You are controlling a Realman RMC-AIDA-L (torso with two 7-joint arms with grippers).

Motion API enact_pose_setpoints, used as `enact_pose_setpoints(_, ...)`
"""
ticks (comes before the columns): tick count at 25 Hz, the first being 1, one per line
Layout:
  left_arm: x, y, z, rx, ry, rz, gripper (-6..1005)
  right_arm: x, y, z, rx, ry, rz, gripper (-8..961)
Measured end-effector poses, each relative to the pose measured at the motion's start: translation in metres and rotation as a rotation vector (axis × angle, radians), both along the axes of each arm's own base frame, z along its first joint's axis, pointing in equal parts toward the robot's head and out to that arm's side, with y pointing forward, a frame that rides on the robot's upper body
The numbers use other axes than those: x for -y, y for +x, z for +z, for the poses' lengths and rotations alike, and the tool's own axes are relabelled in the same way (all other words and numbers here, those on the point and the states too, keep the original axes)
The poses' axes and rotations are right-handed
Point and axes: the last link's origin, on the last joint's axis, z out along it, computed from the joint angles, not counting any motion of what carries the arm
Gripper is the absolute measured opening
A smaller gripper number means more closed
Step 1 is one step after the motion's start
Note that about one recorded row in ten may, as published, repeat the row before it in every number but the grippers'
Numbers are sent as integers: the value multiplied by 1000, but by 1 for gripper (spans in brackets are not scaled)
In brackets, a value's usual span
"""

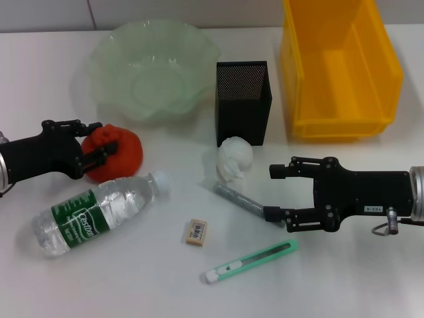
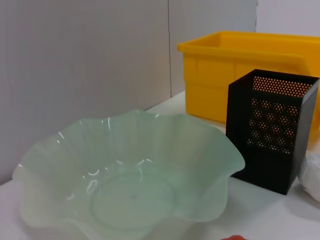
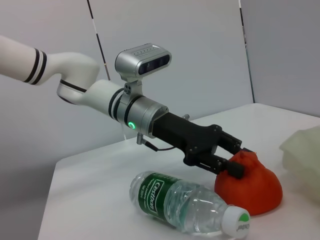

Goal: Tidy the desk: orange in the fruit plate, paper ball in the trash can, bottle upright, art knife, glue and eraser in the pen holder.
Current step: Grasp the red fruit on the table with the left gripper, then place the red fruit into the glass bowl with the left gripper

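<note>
The orange (image 1: 116, 154) sits on the tabletop (image 1: 344, 278) just in front of the green fruit plate (image 1: 154, 66), and our left end effector (image 1: 101, 147) has its fingers closed around the near side of it (the right wrist view shows them pinching the top). We judge the orange step to be in hand: next we need to lift it clear, carry it over the plate's wavy rim and release. Our right end effector (image 1: 273, 193) hangs with jaws spread wide over the glue (image 1: 239, 199), gripping nothing, beside the paper ball (image 1: 234, 159).
</note>
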Motion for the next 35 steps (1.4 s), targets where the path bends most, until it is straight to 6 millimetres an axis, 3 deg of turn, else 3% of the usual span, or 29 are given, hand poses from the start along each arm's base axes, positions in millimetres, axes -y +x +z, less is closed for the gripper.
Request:
enact_pose_setpoints(9, 2, 3, 0, 18, -3, -13, 252, 0, 0, 0, 1, -1, 1, 801)
enact_pose_setpoints(18, 6, 12, 9, 105, 5, -44, 180, 1, 1, 0, 1, -4, -3, 801)
enact_pose_setpoints(19, 8, 29, 32, 266, 58, -116, 172, 1, 1, 0, 1, -4, -3, 801)
enact_pose_setpoints(21, 8, 29, 32, 266, 58, -116, 149, 1, 1, 0, 1, -4, -4, 801)
enact_pose_setpoints(22, 4, 45, 34, 342, 65, -166, 138, 1, 1, 0, 1, -4, -4, 801)
enact_pose_setpoints(23, 4, 45, 34, 342, 65, -166, 131, 1, 1, 0, 1, -4, -4, 801)
enact_pose_setpoints(24, -4, 58, 29, 389, 91, -176, 123, 1, 1, 0, 1, -4, -4, 801)
enact_pose_setpoints(27, -4, 58, 29, 389, 91, -176, 101, 1, 0, -1, -1, -4, -3, 801)
enact_pose_setpoints(28, -14, 69, 21, 419, 131, -168, 94, 1, 0, -1, -2, -4, -3, 801)
enact_pose_setpoints(29, -41, 79, 2, 413, 170, -86, 88, 1, 0, -2, -3, -4, -3, 801)
enact_pose_setpoints(31, -54, 81, -10, 398, 187, -29, 76, 2, 0, -2, -4, -4, -4, 801)
enact_pose_setpoints(33, -54, 81, -10, 398, 187, -29, 64, 2, 0, -2, -4, -4, -5, 801)
enact_pose_setpoints(35, -70, 80, -25, 312, 229, 31, 58, 3, 0, -3, -7, -5, -7, 801)
